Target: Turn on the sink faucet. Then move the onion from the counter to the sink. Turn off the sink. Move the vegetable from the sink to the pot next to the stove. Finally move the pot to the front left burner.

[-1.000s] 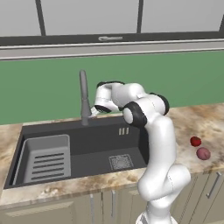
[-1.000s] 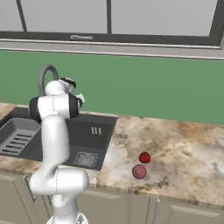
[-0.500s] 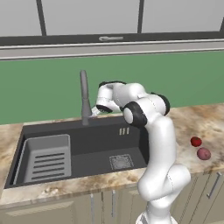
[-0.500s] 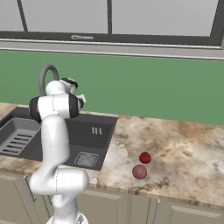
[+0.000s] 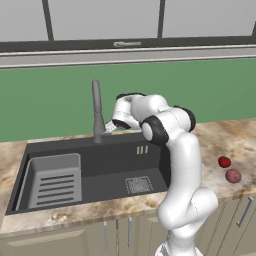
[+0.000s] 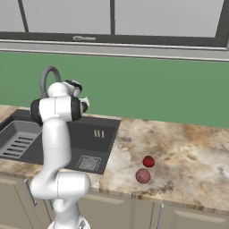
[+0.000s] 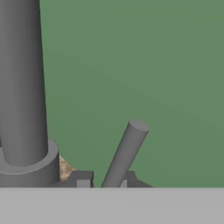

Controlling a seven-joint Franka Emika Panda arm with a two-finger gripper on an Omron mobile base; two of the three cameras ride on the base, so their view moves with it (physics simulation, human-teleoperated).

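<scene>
Step 1, faucet on: my jaws, open, sit at the thin lever [image 7: 124,153] with 1 fingertip [image 7: 82,178] on either side of its base. On the bench [image 6: 188,152] at near right lie 2 reddish balls; which is the onion [image 6: 142,175] I judge uncertain. The sink [image 5: 100,170] lies centre-left, no water visible. At its far rim stands the sink faucet [image 5: 97,112]. Next move: sweep the lever sideways.

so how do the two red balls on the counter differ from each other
The brighter red ball is smaller and sits farther from the counter's front edge. The duller pinkish-red ball is bigger, paler and nearer that edge. Both are round, lie close together on the counter right of the sink, untouched.
</scene>
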